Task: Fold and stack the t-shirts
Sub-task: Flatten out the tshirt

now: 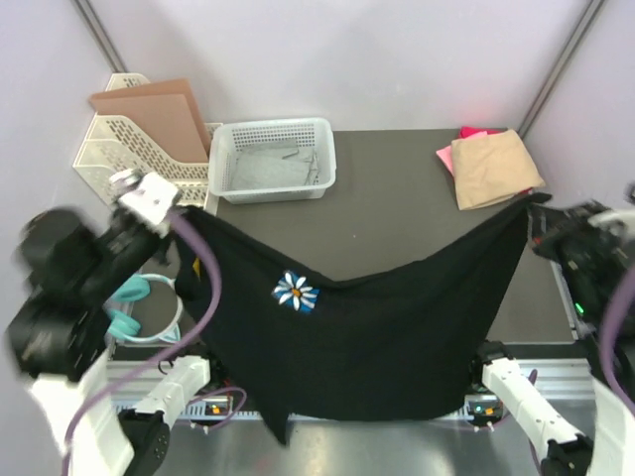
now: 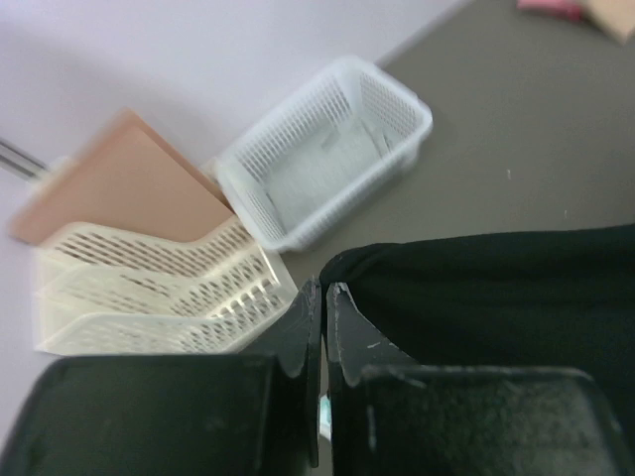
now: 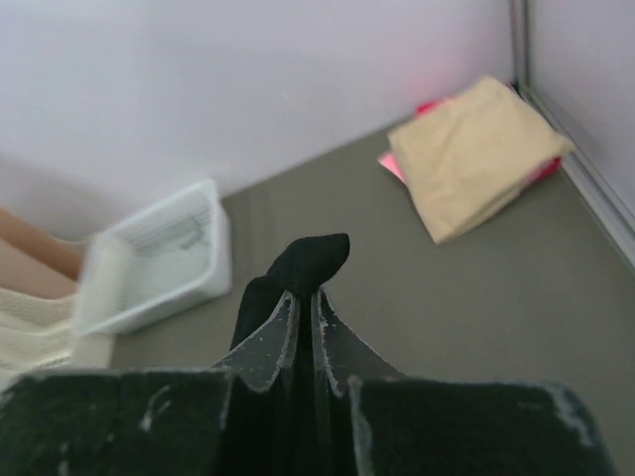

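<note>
Left end effector (image 2: 324,296) and right end effector (image 3: 306,297) each pinch shut on a corner of the soft black t-shirt (image 1: 367,337). It sags between them across the lower middle of the top view, its blue-and-white flower print (image 1: 296,293) showing. At upper right a folded tan t-shirt (image 1: 494,169) lies on a pink t-shirt (image 1: 444,157) on the dark surface (image 1: 397,208). Stiff cardboard sheets (image 1: 159,109) stand in a cream perforated rack (image 1: 104,164) beside the white mesh basket (image 1: 273,159), whose contents are unclear.

No text, label or number can be read; the black shirt (image 1: 377,337) carries only a flower print (image 1: 296,292).
</note>
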Controlling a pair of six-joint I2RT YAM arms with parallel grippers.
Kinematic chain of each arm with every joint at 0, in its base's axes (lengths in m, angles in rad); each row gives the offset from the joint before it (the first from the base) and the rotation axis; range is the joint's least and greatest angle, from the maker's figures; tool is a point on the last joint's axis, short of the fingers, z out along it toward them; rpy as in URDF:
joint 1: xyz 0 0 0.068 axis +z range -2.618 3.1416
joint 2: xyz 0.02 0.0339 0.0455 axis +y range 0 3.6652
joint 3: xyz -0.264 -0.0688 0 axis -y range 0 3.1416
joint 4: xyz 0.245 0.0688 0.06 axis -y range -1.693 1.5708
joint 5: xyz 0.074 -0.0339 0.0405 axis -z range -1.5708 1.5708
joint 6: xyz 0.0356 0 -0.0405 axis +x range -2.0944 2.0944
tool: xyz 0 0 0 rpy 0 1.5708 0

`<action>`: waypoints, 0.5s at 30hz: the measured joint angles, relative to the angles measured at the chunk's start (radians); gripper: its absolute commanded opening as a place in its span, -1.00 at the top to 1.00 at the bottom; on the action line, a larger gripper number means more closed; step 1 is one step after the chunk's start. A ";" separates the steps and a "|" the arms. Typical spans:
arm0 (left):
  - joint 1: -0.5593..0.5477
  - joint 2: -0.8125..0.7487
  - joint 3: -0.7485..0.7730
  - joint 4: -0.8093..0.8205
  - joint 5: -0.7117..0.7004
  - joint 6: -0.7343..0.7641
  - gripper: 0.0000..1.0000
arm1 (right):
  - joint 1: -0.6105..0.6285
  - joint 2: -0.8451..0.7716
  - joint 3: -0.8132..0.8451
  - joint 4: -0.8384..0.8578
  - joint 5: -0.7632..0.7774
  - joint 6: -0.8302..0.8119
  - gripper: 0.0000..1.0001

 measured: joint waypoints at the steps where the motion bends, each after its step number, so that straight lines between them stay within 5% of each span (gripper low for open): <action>1: 0.000 0.003 -0.099 0.039 -0.003 0.000 1.00 | 0.000 0.031 -0.034 0.008 0.022 0.003 1.00; 8: 0.000 0.198 -0.538 0.229 -0.085 0.032 1.00 | -0.003 0.298 -0.250 0.108 0.120 0.017 1.00; 15: -0.001 0.387 -0.587 0.353 -0.165 0.049 1.00 | -0.003 0.354 -0.386 0.157 0.122 0.040 1.00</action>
